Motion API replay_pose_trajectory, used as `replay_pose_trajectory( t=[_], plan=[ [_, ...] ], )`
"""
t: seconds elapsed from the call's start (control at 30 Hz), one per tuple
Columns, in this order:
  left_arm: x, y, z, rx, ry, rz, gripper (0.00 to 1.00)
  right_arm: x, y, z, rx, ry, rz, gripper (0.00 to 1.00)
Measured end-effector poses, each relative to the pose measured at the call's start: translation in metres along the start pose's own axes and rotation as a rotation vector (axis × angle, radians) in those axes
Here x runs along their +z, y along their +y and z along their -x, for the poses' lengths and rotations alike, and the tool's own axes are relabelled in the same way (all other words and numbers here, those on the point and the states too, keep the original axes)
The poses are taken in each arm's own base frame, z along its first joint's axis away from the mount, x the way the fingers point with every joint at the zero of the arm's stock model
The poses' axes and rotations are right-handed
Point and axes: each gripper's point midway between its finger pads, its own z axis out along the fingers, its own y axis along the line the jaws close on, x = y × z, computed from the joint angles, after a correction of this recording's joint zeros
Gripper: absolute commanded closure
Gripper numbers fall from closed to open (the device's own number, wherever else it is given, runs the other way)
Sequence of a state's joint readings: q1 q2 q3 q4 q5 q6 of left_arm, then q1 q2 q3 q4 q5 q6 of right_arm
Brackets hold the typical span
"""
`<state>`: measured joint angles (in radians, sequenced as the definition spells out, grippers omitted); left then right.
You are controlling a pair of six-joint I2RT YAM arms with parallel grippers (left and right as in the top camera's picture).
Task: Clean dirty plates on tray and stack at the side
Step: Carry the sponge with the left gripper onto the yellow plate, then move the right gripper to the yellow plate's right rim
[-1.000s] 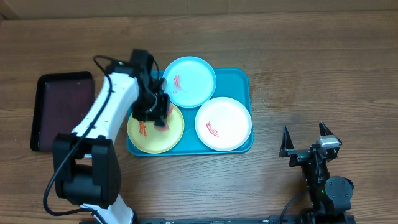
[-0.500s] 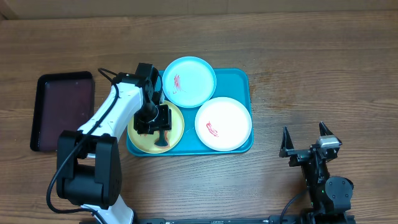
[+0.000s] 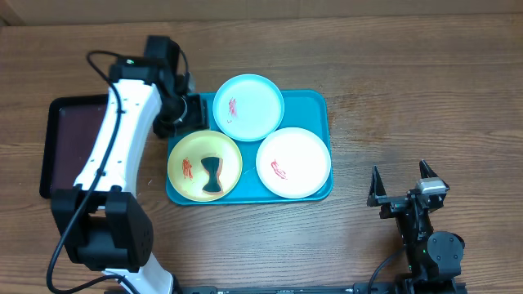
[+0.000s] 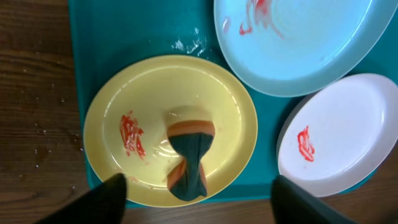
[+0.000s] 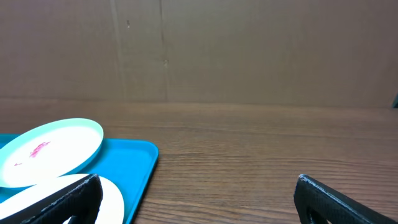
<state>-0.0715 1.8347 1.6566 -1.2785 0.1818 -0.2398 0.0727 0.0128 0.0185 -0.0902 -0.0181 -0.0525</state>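
Observation:
The teal tray (image 3: 316, 102) holds three plates. The yellow-green plate (image 3: 189, 155) at its front left carries a red smear (image 4: 130, 134) and a dark green and orange sponge (image 3: 212, 175). The light blue plate (image 3: 253, 114) at the back and the white plate (image 3: 298, 155) on the right each show a red smear. My left gripper (image 3: 186, 114) hangs open and empty above the tray's back left corner, clear of the sponge (image 4: 188, 163). My right gripper (image 3: 402, 186) stands open and empty over the table, right of the tray.
A dark maroon tray (image 3: 73, 143) lies left of the teal tray, partly under my left arm. Bare wooden table surrounds both trays. A brown cardboard wall (image 5: 199, 50) stands beyond the table's far edge.
My left gripper opened and let go of the sponge, which now lies on the yellow-green plate. It then rose and drew back toward the tray's far left corner. The right arm stayed still.

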Motion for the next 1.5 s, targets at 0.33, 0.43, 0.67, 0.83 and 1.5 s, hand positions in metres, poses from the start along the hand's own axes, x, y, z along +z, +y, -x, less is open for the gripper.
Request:
replay_pose_trajectory(
  t=[0.33,0.43,0.67,0.83,1.5],
  plan=[
    [-0.0010,0.0030,-0.0039,-0.003,0.017,0.005,0.07,0.0000,0.0000,0.0000,0.000,0.000,0.000,0.00],
    [-0.0010,0.0031,-0.0042,-0.003,0.018,0.005,0.07,0.0000,0.0000,-0.0001,0.000,0.000,0.000,0.00],
    [-0.0010,0.0031,-0.0043,-0.003,0.019,0.006,0.05,0.0000,0.0000,0.0000,0.000,0.000,0.000,0.00],
    [-0.0010,0.0031,-0.0042,-0.003,0.018,0.005,0.05,0.0000,0.0001,0.0000,0.000,0.000,0.000,0.00],
    [-0.0010,0.0032,-0.0046,-0.003,0.020,0.006,0.09,0.0000,0.0001,0.0001,0.000,0.000,0.000,0.00]
  ],
)
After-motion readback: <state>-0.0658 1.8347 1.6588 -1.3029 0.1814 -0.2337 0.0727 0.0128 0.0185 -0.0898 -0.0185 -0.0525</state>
